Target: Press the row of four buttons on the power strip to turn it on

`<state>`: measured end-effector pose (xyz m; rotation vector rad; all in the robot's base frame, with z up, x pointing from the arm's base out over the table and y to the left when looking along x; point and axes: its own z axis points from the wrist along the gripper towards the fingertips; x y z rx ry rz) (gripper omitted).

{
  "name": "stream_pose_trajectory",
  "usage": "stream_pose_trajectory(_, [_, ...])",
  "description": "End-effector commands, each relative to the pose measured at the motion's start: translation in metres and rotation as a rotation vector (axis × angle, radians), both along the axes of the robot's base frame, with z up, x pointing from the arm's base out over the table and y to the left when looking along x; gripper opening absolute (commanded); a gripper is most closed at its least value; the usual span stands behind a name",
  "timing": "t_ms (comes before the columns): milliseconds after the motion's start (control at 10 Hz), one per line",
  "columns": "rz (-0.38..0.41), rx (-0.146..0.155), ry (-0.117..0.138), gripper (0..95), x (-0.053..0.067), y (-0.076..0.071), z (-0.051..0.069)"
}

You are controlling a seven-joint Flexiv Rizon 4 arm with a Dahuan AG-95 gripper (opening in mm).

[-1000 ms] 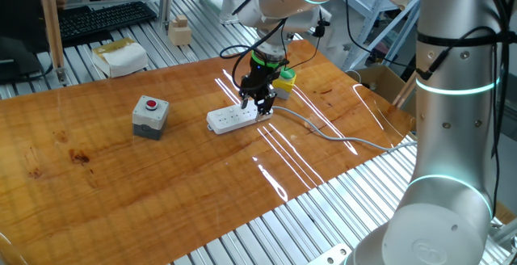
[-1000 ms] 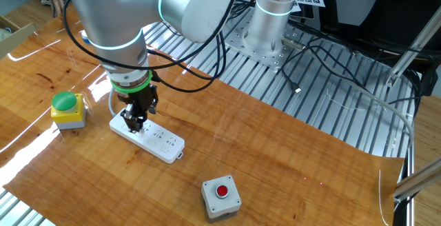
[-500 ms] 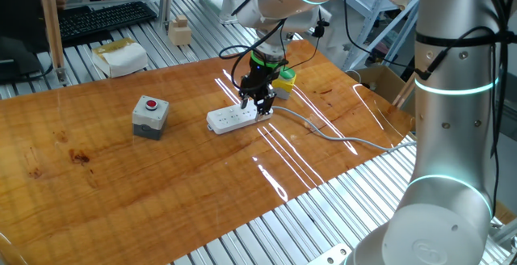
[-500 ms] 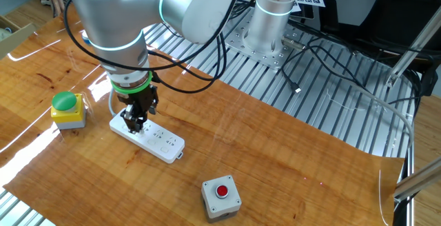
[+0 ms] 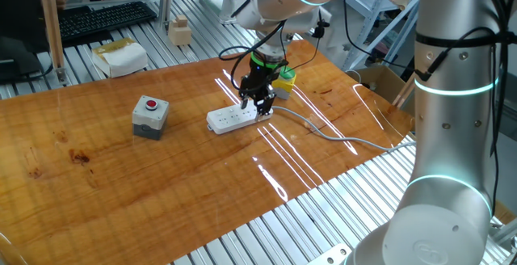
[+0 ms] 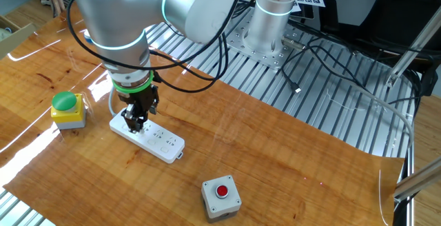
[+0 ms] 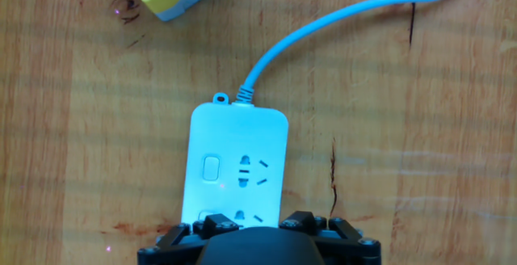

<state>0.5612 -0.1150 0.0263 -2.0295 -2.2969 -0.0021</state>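
The white power strip [image 5: 229,119] lies flat on the wooden table, with its grey cable [image 5: 327,133] trailing right. My gripper [image 5: 254,103] points straight down over the strip's cable end. From the other side the gripper [image 6: 134,124] hangs just above the strip [image 6: 157,141]; I cannot tell if it touches. In the hand view the strip [image 7: 238,156] fills the centre, with one of the four buttons [image 7: 212,168] showing beside a socket and a second button [image 7: 210,216] half hidden by my gripper [image 7: 258,223]. The fingers stand a little apart, with nothing between them.
A yellow box with a green button [image 6: 67,109] sits just beyond the strip's cable end, also in view as the yellow box [image 5: 283,77]. A grey box with a red button [image 5: 150,115] stands to the left. A keyboard [image 5: 105,18] and a small carton [image 5: 121,56] lie off the far edge.
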Motion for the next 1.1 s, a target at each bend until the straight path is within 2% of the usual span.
stream_pose_trajectory(100, [0.007, -0.002, -0.001, 57.0, 0.000, -0.001, -0.004])
stream_pose_trajectory(300, [0.008, 0.001, -0.007, 57.0, 0.000, -0.001, -0.005])
stream_pose_trajectory(600, [0.030, -0.001, -0.029, 57.0, -0.001, -0.006, -0.014])
stream_pose_trajectory(700, [0.023, 0.008, -0.035, 57.0, -0.001, -0.006, -0.014])
stream_pose_trajectory(800, [0.021, 0.005, -0.034, 57.0, -0.002, -0.006, -0.016])
stream_pose_trajectory(1000, [0.011, 0.008, -0.047, 57.0, -0.005, -0.005, -0.020])
stream_pose_trajectory(1100, [0.005, 0.016, -0.040, 57.0, -0.005, -0.004, -0.017])
